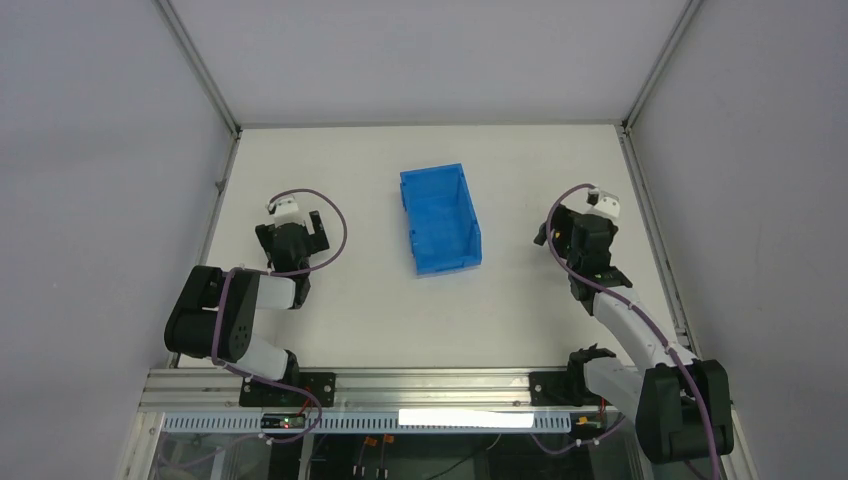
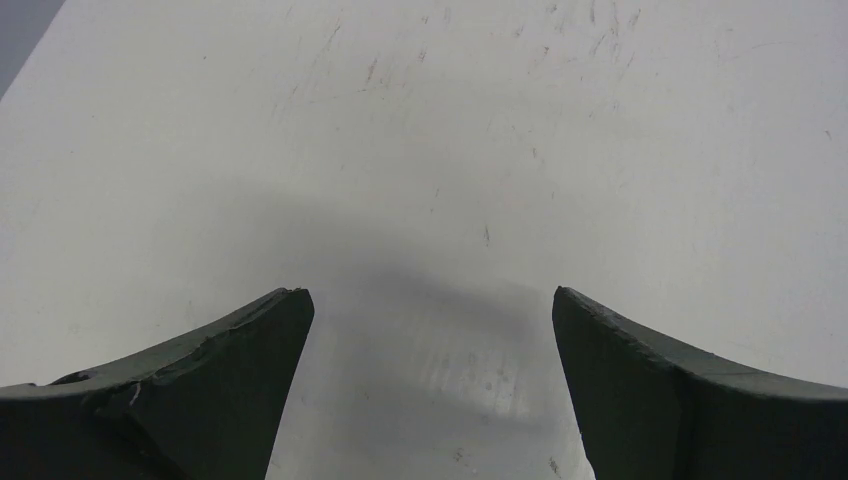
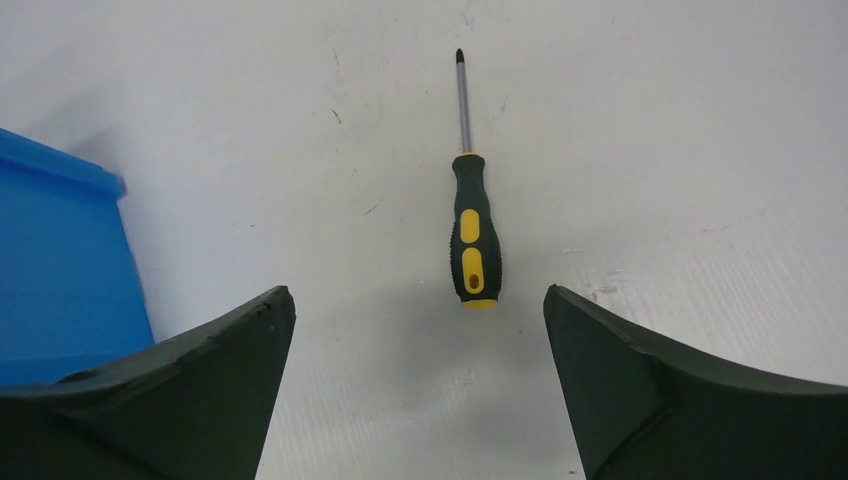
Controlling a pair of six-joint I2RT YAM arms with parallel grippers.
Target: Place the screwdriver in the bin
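Screwdriver (image 3: 474, 235) lies flat on the bench (image 3: 680, 150), off the bin's (image 3: 60, 260) right side and apart from it, handle end toward the right gripper (image 3: 417, 295). It's probably light and rigid. The ribbed black-yellow handle is the best hold; the thin shaft would likely slip. Right gripper is spread wide, holding nothing, with the handle just ahead of its jaws. Bin looks empty from the top view. Left gripper (image 2: 431, 292), on the bin's far side, is also wide, over bare bench.

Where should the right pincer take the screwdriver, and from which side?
Best take the screwdriver by its thick handle, descending from above with the open right pincer closing across its width. It lies flat on the table; the shaft is thin.
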